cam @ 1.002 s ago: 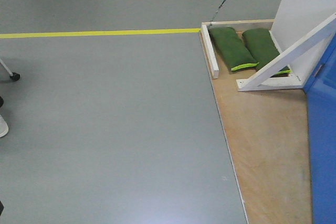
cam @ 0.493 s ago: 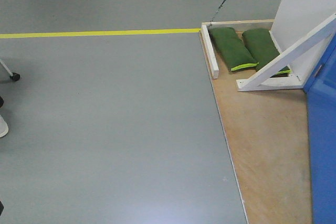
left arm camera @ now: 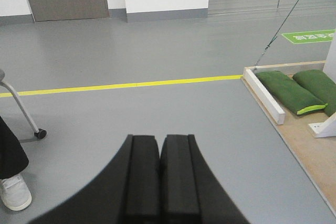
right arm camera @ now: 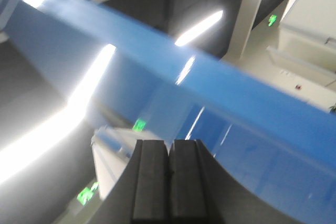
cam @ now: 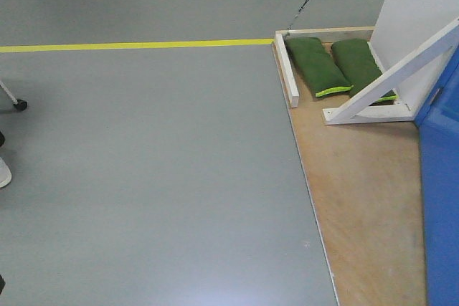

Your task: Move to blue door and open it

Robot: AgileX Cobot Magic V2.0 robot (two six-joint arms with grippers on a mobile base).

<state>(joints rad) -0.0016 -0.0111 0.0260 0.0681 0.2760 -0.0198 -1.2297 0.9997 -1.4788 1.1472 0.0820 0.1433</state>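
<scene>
Grey floor, yellow line; wooden platform at right. Blue door on its right edge. Left gripper pinched closed, empty; right gripper likewise, close beneath the door. Handle unseen: a blind reach may bump it.

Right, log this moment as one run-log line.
blue door: at front view's right edge | left hand: shut, empty | right hand: shut, empty

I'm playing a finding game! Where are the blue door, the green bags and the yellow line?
blue door (cam: pixel 441 206), front view, middle of its flat blue face.
green bags (cam: pixel 318 64), front view, middle of the left bag.
yellow line (cam: pixel 136 45), front view, midway along the stripe.
</scene>
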